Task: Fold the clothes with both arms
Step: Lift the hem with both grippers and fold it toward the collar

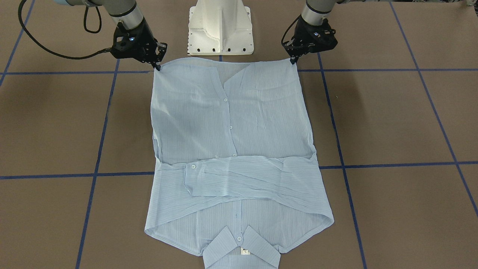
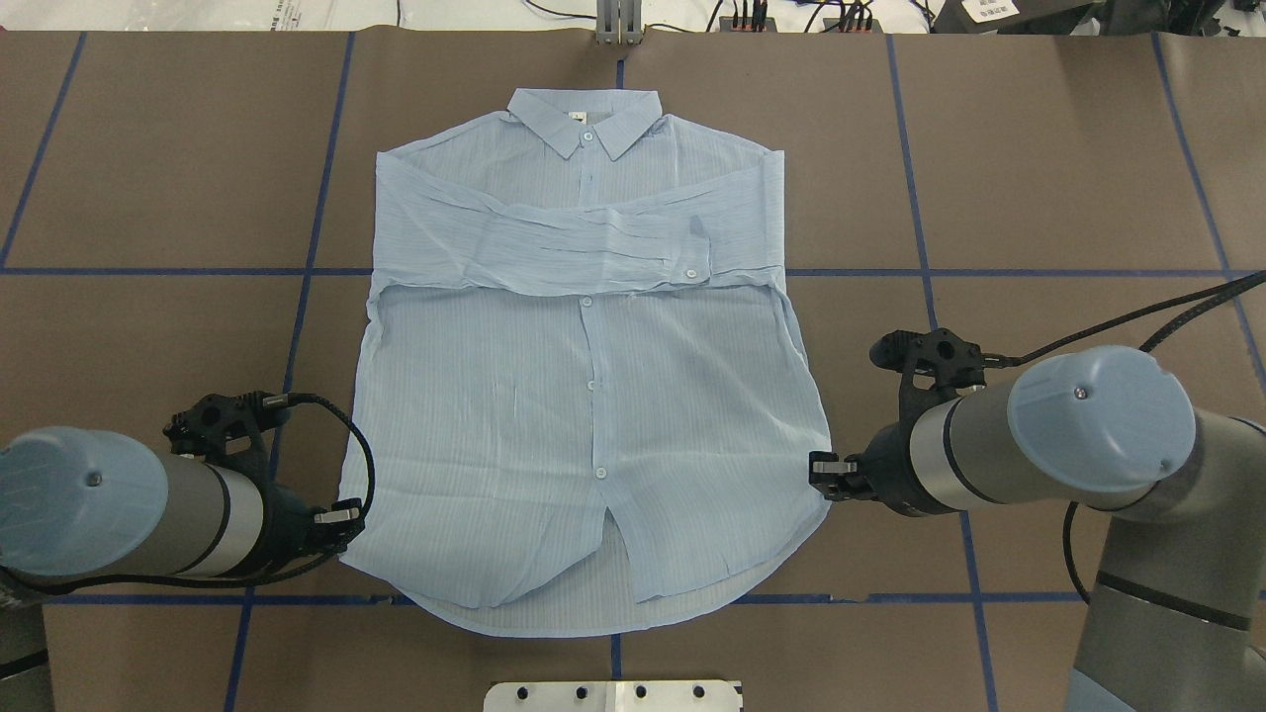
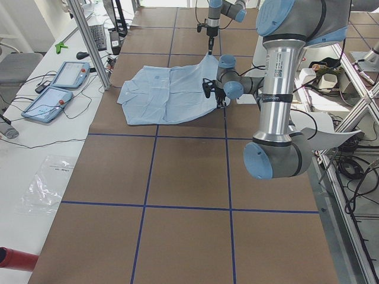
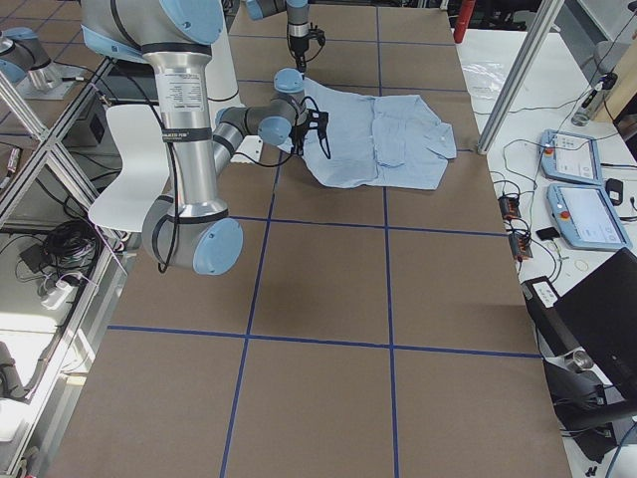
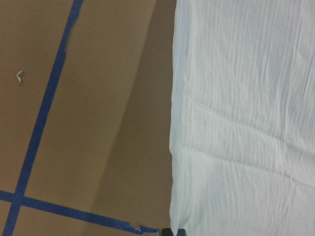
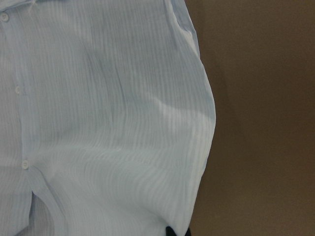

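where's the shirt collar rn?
Overhead view, top centre: the collar is at the end of the shirt farthest from the robot, lying flat just beyond the sleeves folded across the chest.

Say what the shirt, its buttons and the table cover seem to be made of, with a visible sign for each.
Shirt: thin woven cloth, perhaps cotton; it is matt, finely striped and creased, and lower layers show through.
Buttons: probably plastic; small, white and smooth.
Table cover: likely brown paper or card; flat and matt, marked off with blue tape.
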You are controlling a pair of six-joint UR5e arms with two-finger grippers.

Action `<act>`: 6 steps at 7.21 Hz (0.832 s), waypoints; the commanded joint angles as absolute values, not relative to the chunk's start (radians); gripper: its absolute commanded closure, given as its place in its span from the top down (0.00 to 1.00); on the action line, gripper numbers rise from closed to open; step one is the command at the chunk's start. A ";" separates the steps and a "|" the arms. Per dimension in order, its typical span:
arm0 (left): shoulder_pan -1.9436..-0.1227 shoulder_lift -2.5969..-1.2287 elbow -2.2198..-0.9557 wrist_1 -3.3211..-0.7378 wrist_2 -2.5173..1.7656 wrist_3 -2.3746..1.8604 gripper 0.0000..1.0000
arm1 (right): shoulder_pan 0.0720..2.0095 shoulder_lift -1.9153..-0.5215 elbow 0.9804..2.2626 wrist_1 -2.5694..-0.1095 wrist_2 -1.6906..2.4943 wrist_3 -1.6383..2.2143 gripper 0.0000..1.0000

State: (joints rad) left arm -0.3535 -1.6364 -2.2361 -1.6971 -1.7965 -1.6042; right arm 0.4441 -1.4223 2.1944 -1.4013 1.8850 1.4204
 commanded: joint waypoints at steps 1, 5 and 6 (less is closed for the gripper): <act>-0.368 -1.631 -2.234 -1.695 -1.798 -1.585 0.00 | 0.474 -1.424 2.194 -1.397 1.908 1.413 0.00; -0.440 -1.646 -2.233 -1.697 -1.858 -1.534 0.00 | 0.577 -1.417 2.191 -1.394 2.016 1.371 0.00; -0.477 -1.657 -2.233 -1.698 -1.882 -1.534 0.00 | 0.586 -1.416 2.189 -1.393 2.014 1.371 0.00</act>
